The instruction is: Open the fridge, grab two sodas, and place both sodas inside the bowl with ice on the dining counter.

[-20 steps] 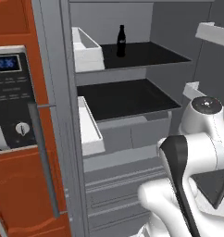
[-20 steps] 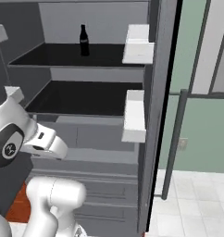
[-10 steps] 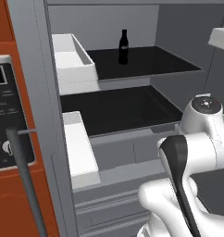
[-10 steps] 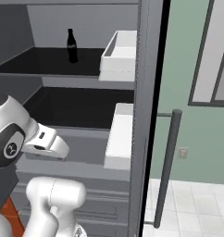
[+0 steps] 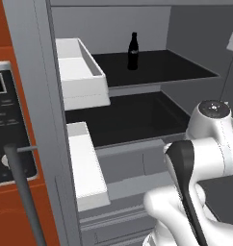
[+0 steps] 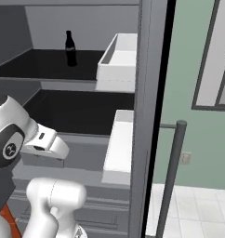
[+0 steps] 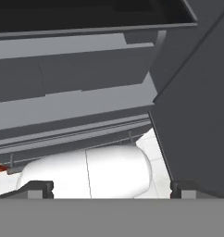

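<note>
The fridge (image 5: 37,72) stands open in front of me, its grey doors swung to either side (image 6: 149,93). One soda (image 5: 133,51), a small dark bottle, stands upright at the back of the upper black shelf (image 6: 70,48). My arm is folded low in front of the fridge's lower part. In the hand view my gripper (image 7: 111,187) is open with nothing between its fingertips (image 7: 40,187), and it points at the grey lower drawers (image 7: 77,106). The bowl with ice and the dining counter are out of view.
White door bins hang on both open doors: upper (image 5: 80,72) and lower (image 5: 89,168) on the left, and upper (image 6: 119,56) and lower (image 6: 119,144) on the right. A red-brown cabinet with a microwave (image 5: 5,144) stands at left. Bar handles (image 5: 22,192) (image 6: 172,176) stick out toward me.
The whole picture has grown and shifted: the base has driven closer to the open fridge. The arm keeps its folded pose and the gripper stays open.
</note>
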Robot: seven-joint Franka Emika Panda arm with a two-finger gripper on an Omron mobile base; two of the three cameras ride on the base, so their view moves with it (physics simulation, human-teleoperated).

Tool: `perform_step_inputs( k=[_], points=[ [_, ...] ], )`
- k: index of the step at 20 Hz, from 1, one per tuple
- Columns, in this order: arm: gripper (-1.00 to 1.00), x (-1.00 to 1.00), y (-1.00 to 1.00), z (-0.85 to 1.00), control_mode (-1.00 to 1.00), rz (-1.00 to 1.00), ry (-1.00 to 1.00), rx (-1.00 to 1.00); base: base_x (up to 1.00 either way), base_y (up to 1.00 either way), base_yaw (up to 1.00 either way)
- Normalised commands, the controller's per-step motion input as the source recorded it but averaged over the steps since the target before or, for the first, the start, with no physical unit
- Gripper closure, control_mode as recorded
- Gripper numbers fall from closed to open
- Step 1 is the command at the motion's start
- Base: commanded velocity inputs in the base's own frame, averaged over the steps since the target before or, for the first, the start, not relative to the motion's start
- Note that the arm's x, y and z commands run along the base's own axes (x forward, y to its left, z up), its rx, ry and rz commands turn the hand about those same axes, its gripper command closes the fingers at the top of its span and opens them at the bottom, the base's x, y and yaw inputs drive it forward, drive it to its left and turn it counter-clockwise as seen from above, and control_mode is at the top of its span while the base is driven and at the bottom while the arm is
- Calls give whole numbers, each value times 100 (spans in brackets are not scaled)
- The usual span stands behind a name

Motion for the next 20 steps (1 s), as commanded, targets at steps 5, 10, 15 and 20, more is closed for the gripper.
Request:
perform_step_inputs(
  k=[5, 10, 15, 20],
  points=[
    [-100, 0, 0, 0, 100, 0, 0, 0, 64, 20, 12],
    [-100, 0, 0, 0, 100, 0, 0, 0, 71, 23, 18],
    [-100, 28, 4, 13, -100, 16, -14, 15, 11, 2, 4],
    [-100, 28, 1, 51, -100, 19, -26, 21, 0, 0, 0]
  ],
)
